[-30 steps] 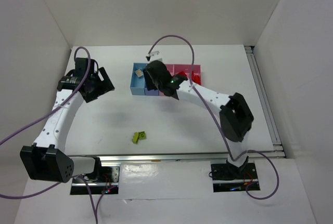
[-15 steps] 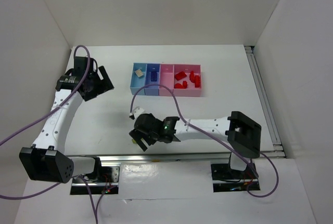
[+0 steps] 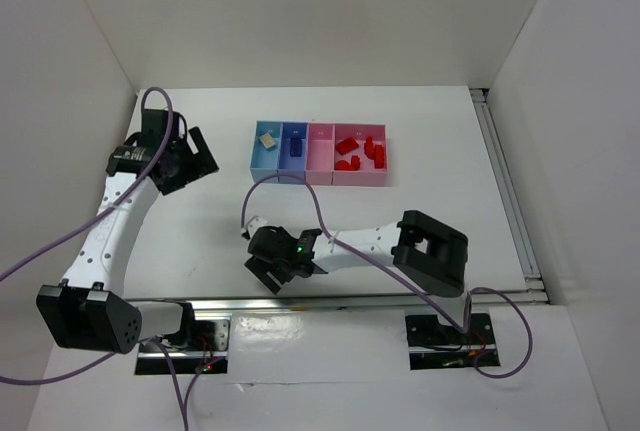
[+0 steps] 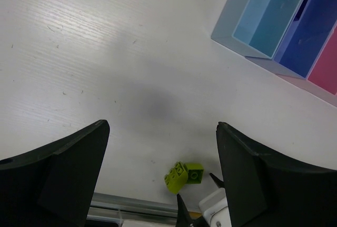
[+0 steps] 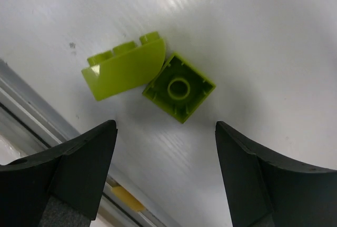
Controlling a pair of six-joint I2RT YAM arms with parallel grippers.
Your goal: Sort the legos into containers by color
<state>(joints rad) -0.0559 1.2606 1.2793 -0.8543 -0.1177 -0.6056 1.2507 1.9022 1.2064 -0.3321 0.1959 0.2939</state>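
Note:
Two lime green legos lie side by side near the table's front edge: a curved piece (image 5: 124, 71) and an upturned square brick (image 5: 179, 87). My right gripper (image 5: 165, 128) hangs open just above them, touching neither; in the top view it (image 3: 265, 276) hides them. The left wrist view also shows the legos (image 4: 185, 175). My left gripper (image 3: 200, 163) is open and empty at the far left. The containers form a row at the back. The light blue tray (image 3: 264, 163) holds a beige lego (image 3: 268, 138), the periwinkle tray (image 3: 292, 166) a dark blue one (image 3: 296, 147), and the wider pink tray (image 3: 362, 173) red ones (image 3: 350, 147).
The narrow pink tray (image 3: 320, 161) shows nothing inside. A metal rail (image 3: 330, 301) runs along the table's front edge, close in front of the green legos. Another rail (image 3: 505, 191) lines the right side. White walls enclose the table.
My right arm has swung from the trays down to the front of the table, over the green legos, and its jaws have opened. The left arm has stayed still.

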